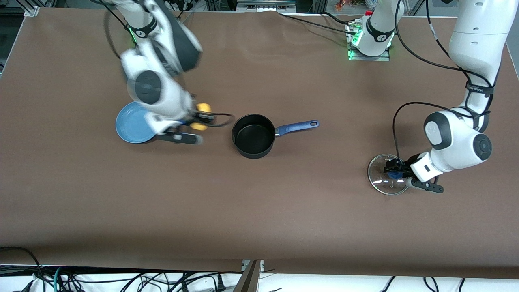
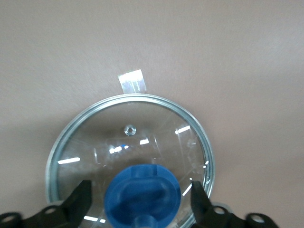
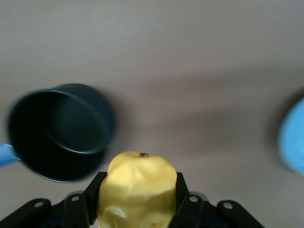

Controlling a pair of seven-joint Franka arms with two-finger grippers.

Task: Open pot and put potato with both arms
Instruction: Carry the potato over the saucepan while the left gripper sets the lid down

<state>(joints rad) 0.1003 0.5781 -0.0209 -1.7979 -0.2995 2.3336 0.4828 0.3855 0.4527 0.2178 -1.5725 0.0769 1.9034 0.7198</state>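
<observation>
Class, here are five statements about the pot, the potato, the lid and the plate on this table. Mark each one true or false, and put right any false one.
1. The pot has no lid on it. True.
2. The potato lies inside the pot. False: the right tool holds it in the air, between the plate and the pot.
3. The glass lid lies on the table toward the left arm's end. True.
4. The left tool grips the pot's handle. False: its fingers stand open on either side of the lid's blue knob.
5. The plate is red. False: it is light blue.
</observation>
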